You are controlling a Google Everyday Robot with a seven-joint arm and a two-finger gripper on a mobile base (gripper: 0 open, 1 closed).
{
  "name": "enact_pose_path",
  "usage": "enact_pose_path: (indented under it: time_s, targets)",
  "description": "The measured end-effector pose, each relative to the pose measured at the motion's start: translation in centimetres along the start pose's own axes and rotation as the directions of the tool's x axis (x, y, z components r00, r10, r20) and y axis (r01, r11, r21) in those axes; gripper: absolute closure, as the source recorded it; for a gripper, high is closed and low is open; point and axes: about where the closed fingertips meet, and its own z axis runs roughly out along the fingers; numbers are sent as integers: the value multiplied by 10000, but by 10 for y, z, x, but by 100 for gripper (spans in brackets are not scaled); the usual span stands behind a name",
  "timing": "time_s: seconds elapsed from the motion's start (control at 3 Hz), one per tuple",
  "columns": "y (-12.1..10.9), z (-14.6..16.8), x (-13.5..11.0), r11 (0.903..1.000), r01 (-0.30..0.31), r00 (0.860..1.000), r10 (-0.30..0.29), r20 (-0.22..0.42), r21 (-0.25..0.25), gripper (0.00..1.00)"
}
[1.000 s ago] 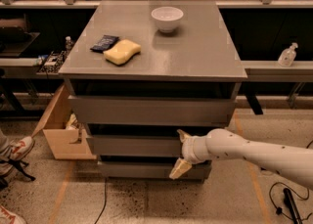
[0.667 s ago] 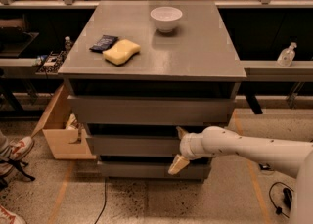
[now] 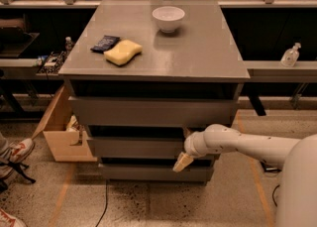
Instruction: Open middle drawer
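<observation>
The grey cabinet (image 3: 153,47) has three stacked handle-less fronts. The middle drawer (image 3: 131,147) is the second one, a wide shallow grey front with a dark gap above it. My gripper (image 3: 184,150) sits against the right part of that front, on the end of the white arm (image 3: 237,144) that reaches in from the right. A tan part of the gripper hangs just below the front's lower edge. The larger top front (image 3: 148,112) is above and the bottom front (image 3: 148,173) below.
On the cabinet top are a white bowl (image 3: 168,18), a yellow sponge (image 3: 123,52) and a dark packet (image 3: 105,43). An open wooden box (image 3: 62,132) stands at the cabinet's left. A person's shoe (image 3: 15,152) is at far left. A cable (image 3: 104,206) runs across the floor.
My arm has shifted a little downward at the middle drawer front. The drawer fronts have not visibly moved.
</observation>
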Motion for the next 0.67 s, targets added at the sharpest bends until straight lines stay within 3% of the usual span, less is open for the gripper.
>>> enact_pose_path:
  time_s: [0.67]
  targets:
    - [-10, 19, 20, 9986, -434, 9989, 428, -182, -309, 0]
